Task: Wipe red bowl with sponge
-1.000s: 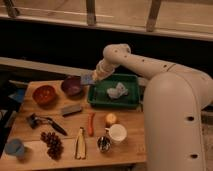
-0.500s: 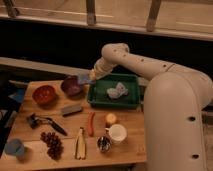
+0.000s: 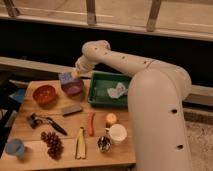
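Note:
The red bowl (image 3: 44, 94) sits at the left of the wooden table (image 3: 70, 155), shallow and orange-red. My gripper (image 3: 81, 73) hangs above the back rim of the purple bowl (image 3: 74, 88), to the right of the red bowl and apart from it. It is shut on the sponge (image 3: 64, 79), a small pale blue-grey pad that sticks out to the left of the arm's end. The white arm reaches in from the right, over the green tray (image 3: 100, 97).
A crumpled white cloth (image 3: 117, 91) lies in the green tray. In front of the bowls lies a dark grey block (image 3: 71, 109). Nearer me are a black-handled tool (image 3: 46, 121), grapes (image 3: 52, 143), a banana (image 3: 81, 143), a carrot (image 3: 91, 123), a white cup (image 3: 118, 133) and a blue cup (image 3: 14, 147).
The gripper has carried the sponge leftward, from beside the tray's left edge to above the purple bowl, closer to the red bowl. Nothing on the table has shifted.

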Available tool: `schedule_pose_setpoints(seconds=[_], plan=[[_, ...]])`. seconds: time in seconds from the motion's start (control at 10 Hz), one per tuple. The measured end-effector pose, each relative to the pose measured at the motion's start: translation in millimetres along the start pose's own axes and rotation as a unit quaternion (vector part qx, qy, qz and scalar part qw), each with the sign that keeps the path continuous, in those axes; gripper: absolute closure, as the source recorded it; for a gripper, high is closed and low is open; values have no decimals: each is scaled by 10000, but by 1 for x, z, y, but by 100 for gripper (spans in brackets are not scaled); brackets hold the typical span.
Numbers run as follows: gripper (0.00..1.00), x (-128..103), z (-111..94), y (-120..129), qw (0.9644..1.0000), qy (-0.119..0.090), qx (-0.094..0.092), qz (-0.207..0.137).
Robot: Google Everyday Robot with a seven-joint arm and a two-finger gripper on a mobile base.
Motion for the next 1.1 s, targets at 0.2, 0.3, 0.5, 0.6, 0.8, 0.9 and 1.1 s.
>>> schedule_pose_setpoints(seconds=[0.2, 0.3, 0.5, 0.6, 0.8, 0.9, 1.1], plan=[[100, -2, 14, 46, 9987, 21, -344, -380], [100, 0, 15, 64, 9972, 6, -531, -523], [100, 3, 15, 78, 9953, -9, -702, -660], [100, 3, 16, 78, 9953, -6, -703, -662], [100, 2, 15, 78, 9953, -18, -700, -673], [100, -1, 19, 78, 9948, -37, -703, -730], [100, -17, 35, 90, 9932, -51, -764, -871]])
